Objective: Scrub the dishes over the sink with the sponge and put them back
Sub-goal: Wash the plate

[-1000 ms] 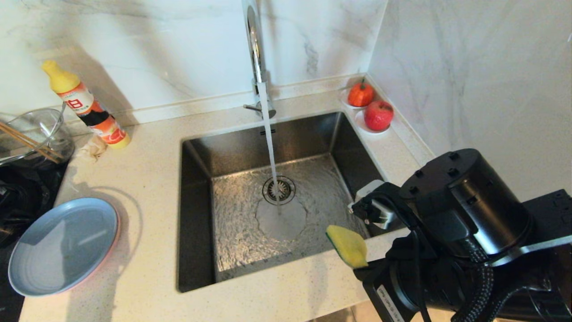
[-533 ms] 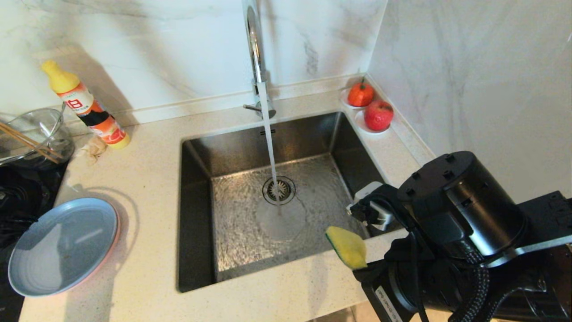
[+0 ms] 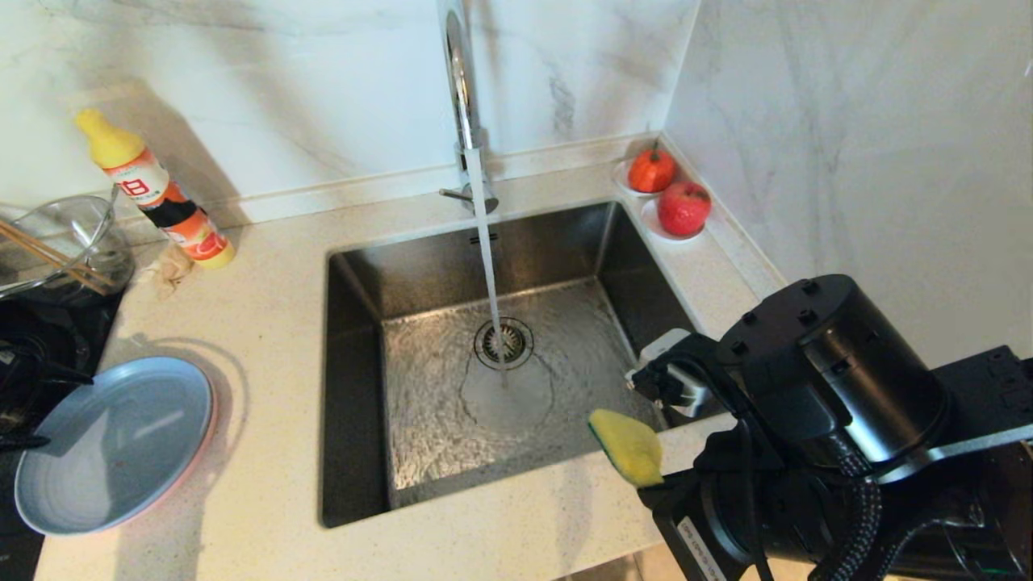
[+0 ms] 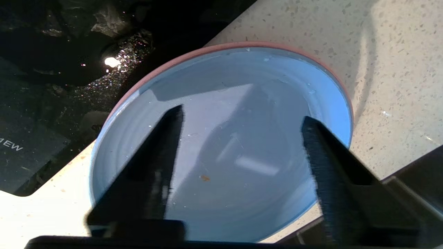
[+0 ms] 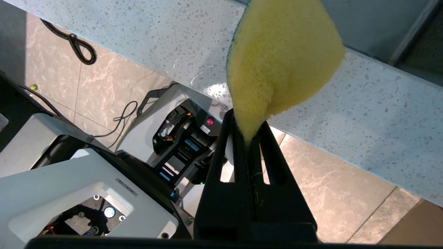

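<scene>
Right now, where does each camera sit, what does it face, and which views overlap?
Head view: high on the robot, looking down at the sink with running faucet; right arm, sponge and the left gripper at the frame's left edge show.
Left wrist view: behind the open left gripper, facing down at the blue plate stacked on the pink plate.
Right wrist view: behind the right gripper, shut on the sponge, looking past the counter edge to the floor and robot base.
Shared: head and left wrist see the blue plate; head and right wrist see the sponge.
</scene>
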Robot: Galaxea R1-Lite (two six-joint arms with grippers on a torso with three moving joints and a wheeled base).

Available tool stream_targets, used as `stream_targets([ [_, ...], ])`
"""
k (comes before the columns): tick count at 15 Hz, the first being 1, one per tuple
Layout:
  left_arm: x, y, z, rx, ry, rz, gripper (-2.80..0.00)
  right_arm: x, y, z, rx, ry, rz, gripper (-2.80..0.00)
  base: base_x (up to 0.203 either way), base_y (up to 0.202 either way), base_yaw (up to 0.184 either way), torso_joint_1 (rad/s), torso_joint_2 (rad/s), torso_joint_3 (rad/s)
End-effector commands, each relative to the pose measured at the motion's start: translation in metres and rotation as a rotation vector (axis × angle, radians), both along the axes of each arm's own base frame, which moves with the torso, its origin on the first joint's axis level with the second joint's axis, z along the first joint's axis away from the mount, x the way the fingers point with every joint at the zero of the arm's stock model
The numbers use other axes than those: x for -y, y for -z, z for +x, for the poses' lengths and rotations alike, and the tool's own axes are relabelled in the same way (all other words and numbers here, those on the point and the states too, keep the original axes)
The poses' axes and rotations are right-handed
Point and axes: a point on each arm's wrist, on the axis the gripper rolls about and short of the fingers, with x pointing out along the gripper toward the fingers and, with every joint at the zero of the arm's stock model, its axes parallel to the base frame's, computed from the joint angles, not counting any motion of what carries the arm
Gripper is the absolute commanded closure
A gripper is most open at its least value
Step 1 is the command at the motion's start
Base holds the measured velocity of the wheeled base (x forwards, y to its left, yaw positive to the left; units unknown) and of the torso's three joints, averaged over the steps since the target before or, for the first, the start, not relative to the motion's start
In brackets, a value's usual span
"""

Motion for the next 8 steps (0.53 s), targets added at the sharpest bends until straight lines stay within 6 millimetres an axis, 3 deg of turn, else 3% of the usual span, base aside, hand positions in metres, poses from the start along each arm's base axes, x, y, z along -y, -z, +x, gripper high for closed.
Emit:
stream_targets([
  [1, -0.001, -0.002, -0.002, 0.0, -0.01, -0.005, -2.8, 0.0, 0.001, 0.0, -0.002, 0.001, -0.003, 0.0, 0.0, 0.0, 0.0, 0.0, 0.0, 0.0],
  [8, -0.001, 0.012, -0.003, -0.066, -0.008, -0.058, -2.8, 0.002, 0.001, -0.001, -0.003, 0.0, -0.003, 0.0, 0.0, 0.0, 0.0, 0.0, 0.0, 0.0],
])
